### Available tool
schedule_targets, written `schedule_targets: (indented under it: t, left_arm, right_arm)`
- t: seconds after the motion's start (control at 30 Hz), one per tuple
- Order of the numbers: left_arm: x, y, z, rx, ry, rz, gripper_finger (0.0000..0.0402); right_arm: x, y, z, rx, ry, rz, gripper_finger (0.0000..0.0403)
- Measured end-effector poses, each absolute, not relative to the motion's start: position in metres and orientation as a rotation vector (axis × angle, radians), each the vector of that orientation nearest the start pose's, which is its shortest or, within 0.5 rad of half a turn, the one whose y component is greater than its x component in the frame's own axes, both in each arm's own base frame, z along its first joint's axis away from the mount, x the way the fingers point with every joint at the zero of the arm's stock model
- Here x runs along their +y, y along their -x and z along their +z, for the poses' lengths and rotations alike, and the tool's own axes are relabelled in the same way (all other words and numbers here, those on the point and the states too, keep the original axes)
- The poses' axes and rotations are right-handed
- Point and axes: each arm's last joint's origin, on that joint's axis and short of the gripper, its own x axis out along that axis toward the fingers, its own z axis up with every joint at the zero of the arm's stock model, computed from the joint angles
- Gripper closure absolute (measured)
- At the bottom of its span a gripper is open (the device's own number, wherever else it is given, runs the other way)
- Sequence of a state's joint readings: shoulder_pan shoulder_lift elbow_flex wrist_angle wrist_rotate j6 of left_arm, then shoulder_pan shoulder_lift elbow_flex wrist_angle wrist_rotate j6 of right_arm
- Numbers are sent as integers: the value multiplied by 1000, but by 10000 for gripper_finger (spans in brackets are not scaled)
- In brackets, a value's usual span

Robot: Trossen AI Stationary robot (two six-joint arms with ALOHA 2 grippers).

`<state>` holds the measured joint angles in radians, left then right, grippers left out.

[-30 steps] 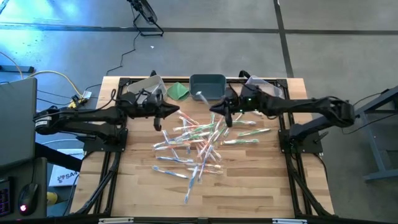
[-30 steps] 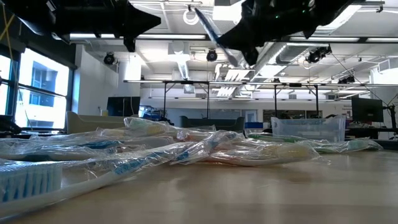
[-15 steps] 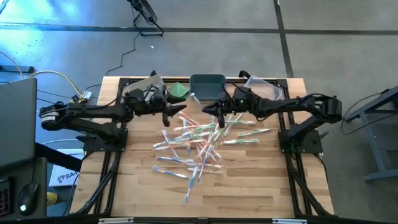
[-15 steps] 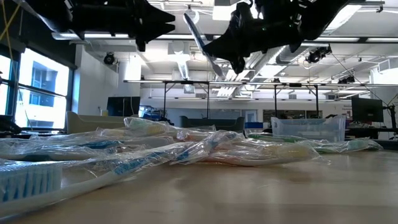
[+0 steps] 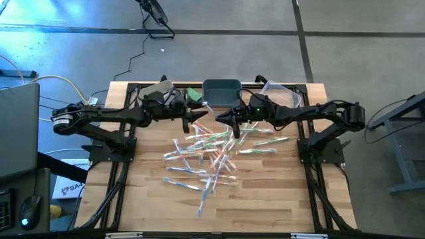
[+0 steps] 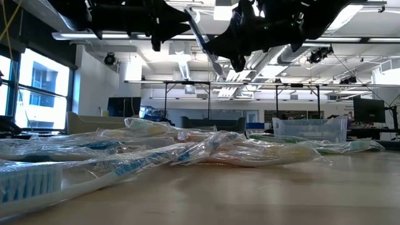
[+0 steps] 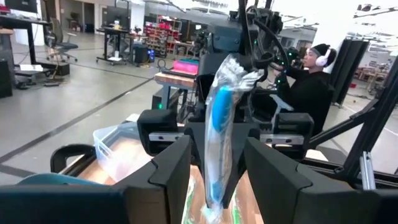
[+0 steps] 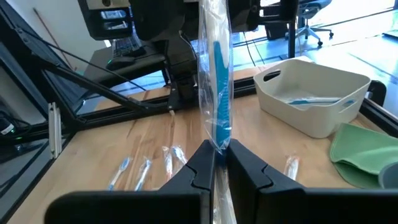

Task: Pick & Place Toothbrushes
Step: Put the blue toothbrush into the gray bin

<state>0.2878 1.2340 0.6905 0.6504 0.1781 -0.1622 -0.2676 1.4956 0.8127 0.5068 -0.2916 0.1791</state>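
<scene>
Many wrapped toothbrushes [image 5: 212,149] lie in a loose heap mid-table, also seen in the low view [image 6: 187,150]. My right gripper [image 5: 224,119] is above the heap's far part, shut on one wrapped toothbrush [image 8: 214,81] with a blue part. That toothbrush stands up between the two arms [image 6: 201,34]. My left gripper [image 5: 194,119] faces it from the table's left. It is open, with one finger on each side of the toothbrush [image 7: 221,124] and a gap showing on both sides. My right gripper pinches the wrapped toothbrush low on its length [image 8: 215,142] between its two fingers. The fingers come about level from the table's right and lie across it. The toothbrush stands nearly upright, leaning a little, lifted clear of the heap.
A dark bin [image 5: 221,89] stands at the far edge, with a green cloth [image 5: 192,95] and a pale bin [image 5: 159,89] to its left. Another clear bin [image 5: 279,89] is at the far right. A seated person [image 7: 311,81] is beyond the table.
My left gripper has moved toward the table's right, up to the held toothbrush, and has opened. My right gripper has shifted a little toward the table's left with the toothbrush, then kept still.
</scene>
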Motion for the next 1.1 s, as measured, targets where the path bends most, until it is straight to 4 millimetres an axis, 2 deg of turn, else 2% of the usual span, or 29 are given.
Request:
schedule_targets:
  t: [0.2, 0.5, 1.1]
  left_arm:
    - [72, -261, 289, -129, 133, 99, 252]
    - [70, -273, 280, -148, 127, 60, 252]
    - [70, -273, 283, -177, 121, 58, 252]
  right_arm:
    - [-77, -313, 242, 172, -228, 9, 386]
    - [-77, -313, 241, 178, -232, 9, 386]
    - [-77, -313, 241, 182, -237, 3, 386]
